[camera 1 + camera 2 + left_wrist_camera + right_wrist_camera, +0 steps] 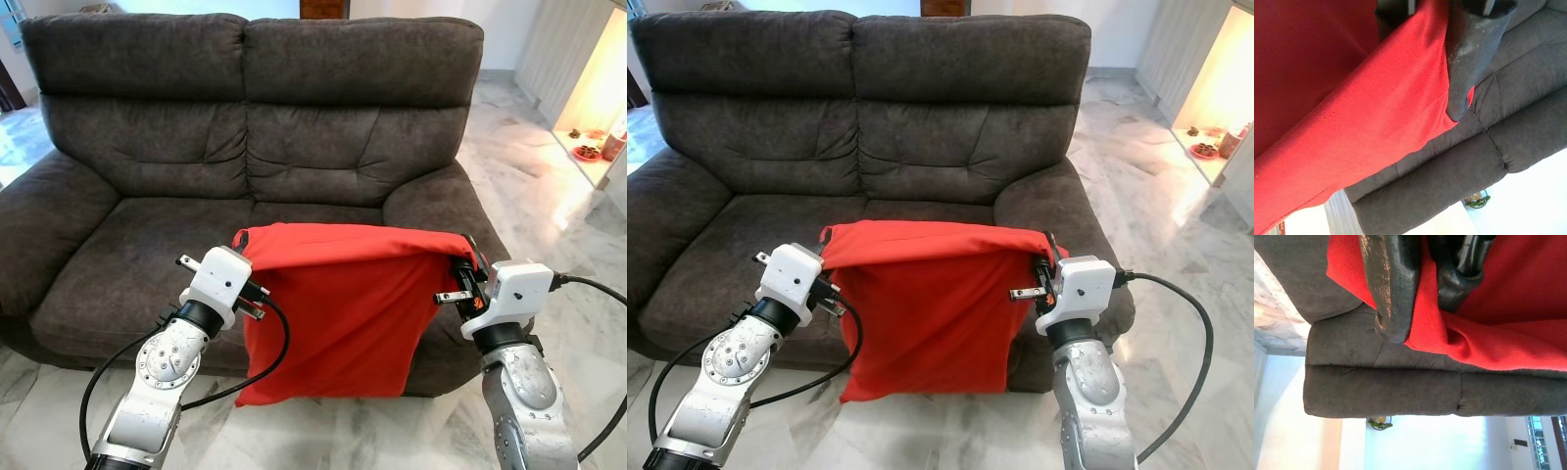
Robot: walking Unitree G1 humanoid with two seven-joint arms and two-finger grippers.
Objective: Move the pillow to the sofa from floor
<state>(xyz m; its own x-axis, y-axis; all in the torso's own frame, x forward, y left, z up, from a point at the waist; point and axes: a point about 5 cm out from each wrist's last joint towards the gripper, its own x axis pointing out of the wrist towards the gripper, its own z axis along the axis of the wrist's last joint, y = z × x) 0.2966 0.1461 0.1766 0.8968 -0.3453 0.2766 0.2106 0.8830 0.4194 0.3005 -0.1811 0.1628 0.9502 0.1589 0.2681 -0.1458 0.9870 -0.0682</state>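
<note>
- The flat red fabric pillow (343, 313) is held above the floor, hanging before the dark grey two-seat sofa (255, 127).
- Its top corners are clamped by the left pincer (245, 247) and the right pincer (468, 266).
- The seat cushion lies just behind it.

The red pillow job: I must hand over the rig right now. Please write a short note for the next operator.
Left gripper: shut on the red pillow at its upper left corner.
Right gripper: shut on its upper right corner.
The pillow is off the floor and hangs between both arms, in front of the dark sofa, its top edge near seat height.
Done: pickup.
Left: carry it forward over the seat cushion, lower it, open both grippers.
</note>
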